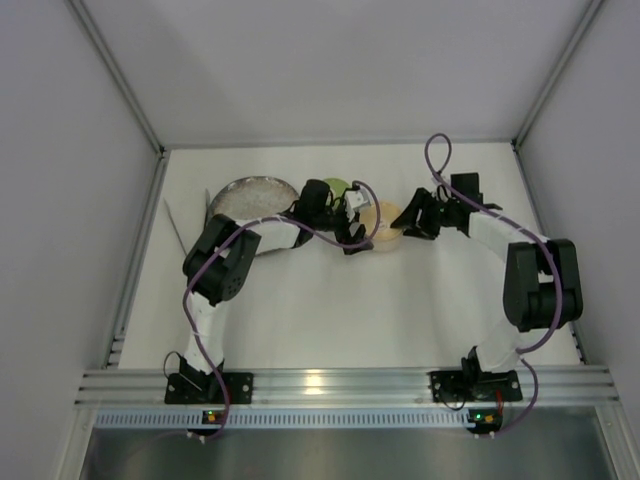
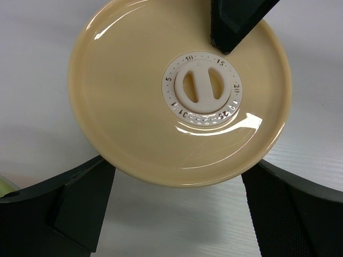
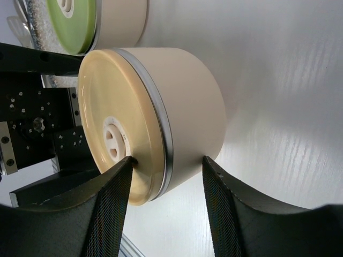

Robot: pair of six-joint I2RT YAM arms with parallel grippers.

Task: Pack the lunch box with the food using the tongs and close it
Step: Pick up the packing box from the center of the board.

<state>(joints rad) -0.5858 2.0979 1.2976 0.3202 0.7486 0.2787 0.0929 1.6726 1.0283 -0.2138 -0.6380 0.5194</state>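
The lunch box shows as two round tins. The tan-lidded tin is held up off the table, mid-table. My right gripper is shut on it, one finger on the lid beside its white centre, the other at the base of the cream wall. My left gripper reaches around the same tin, open wide, its fingers below the lid's rim. The green-lidded tin stands just behind, lid on. Slim silver tongs lie at the far left. The food is hidden.
A speckled grey plate sits left of the green-lidded tin, under the left arm. White walls enclose the table on three sides. A metal rail runs along the near edge.
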